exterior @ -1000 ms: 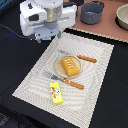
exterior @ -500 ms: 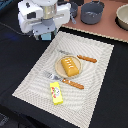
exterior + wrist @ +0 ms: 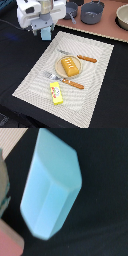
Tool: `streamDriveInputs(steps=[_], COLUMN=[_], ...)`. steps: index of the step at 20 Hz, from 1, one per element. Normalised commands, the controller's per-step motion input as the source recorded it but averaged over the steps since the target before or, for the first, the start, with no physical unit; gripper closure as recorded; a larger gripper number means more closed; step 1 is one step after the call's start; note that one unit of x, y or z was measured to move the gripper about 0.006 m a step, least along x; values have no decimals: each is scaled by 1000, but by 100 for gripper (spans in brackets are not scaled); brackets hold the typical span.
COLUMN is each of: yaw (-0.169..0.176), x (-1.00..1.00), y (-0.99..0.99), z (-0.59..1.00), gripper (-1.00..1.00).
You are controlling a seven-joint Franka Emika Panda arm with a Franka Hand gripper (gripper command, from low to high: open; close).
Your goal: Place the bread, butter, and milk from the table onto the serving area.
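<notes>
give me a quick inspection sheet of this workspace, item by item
surface: black table, with a pinkish-brown board at the far edge
serving area: cream striped placemat with a round plate, fork and knife
bread: lying on the plate
butter: flat on the placemat, near its front edge, apart from the plate
milk: pale blue carton under the gripper, at the placemat's far corner; fills the wrist view
clutter: two grey pots and a tan bowl on the board
gripper: over the milk; open, not shut on it
cables: a dark one from the left edge toward the robot arm
surroundings: a blue slatted object at the top left corner, something grey at the bottom left
</notes>
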Motion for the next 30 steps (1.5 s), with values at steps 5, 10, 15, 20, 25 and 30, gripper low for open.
streamDriveInputs(steps=[5, 10, 15, 20, 25, 30], yaw=[186, 195, 154, 84, 56, 53], x=[-278, -111, -127, -62, -74, -91], y=[374, 70, -30, -50, -32, -105], z=[10, -24, -143, -110, -292, -347], gripper=[-100, -100, -100, -100, -100, -100])
